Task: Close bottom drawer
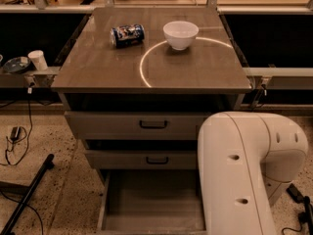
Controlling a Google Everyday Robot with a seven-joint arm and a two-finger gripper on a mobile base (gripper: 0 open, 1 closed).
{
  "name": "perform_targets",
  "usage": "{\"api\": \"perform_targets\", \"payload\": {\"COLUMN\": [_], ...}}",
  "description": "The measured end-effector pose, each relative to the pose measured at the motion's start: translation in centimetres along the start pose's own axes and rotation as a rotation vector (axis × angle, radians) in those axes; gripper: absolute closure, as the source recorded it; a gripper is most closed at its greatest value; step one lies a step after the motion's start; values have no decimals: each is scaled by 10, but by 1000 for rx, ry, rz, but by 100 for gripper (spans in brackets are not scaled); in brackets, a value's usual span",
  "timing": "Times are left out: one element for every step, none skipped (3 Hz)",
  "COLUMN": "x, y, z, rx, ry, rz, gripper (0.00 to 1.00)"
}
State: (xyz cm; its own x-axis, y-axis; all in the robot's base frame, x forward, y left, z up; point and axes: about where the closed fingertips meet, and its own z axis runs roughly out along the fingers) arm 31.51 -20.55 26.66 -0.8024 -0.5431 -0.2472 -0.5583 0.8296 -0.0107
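The bottom drawer (146,199) is pulled far out at the foot of the cabinet. I look down into its empty grey-brown tray; its front and handle lie below the picture's edge. Above it sit the middle drawer front (142,159) and the top drawer front (142,125), each with a small black bar handle. My white arm (244,175) fills the lower right, beside the open drawer. The gripper is out of view.
On the cabinet top (98,67) lie a blue can (127,35) on its side and a white bowl (181,34). A white cup (37,59) stands on a ledge at left. A black pole (27,195) and cables lie on the floor at left.
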Motion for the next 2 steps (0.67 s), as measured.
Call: {"api": "perform_targets", "payload": {"x": [23, 32], "y": [2, 2], "z": [32, 43], "rx": [18, 11], "ry": [42, 63], "rz": [21, 36], "gripper": [0, 0]}}
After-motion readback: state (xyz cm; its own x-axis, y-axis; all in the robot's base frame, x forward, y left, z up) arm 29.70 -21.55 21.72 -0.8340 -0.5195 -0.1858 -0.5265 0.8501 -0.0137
